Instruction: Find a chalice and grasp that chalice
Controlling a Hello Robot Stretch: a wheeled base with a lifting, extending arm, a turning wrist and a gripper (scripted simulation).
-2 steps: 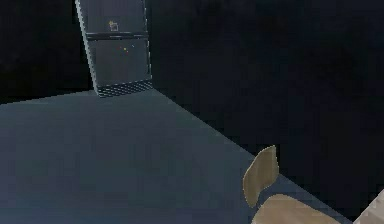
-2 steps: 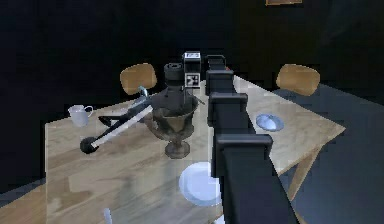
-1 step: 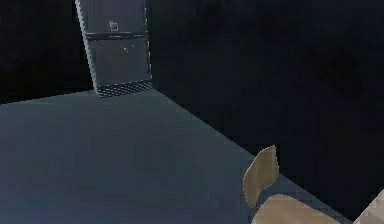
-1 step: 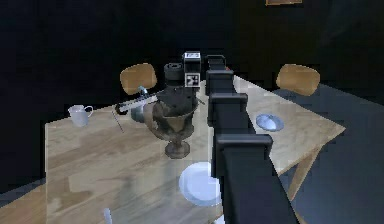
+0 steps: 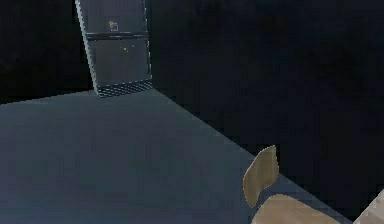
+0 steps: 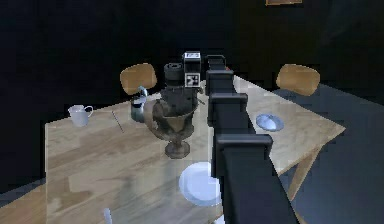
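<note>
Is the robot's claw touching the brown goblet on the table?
Cannot tell. In the arm side view the gripper sits right at the top of the chalice, so neither contact nor a gap shows plainly.

The table (image 6: pixel 90 150) looks pale wood, the chalice (image 6: pixel 177 130) dull metal.

Dark boxy arm, marker tags at its tip.
There's the arm (image 6: pixel 240 150), a black square bar of stepped, nested segments. At the arm's far end sit two small white squares (image 6: pixel 190 62) with black marks, and just left of them the gripper (image 6: pixel 178 104), dark and chunky.
</note>
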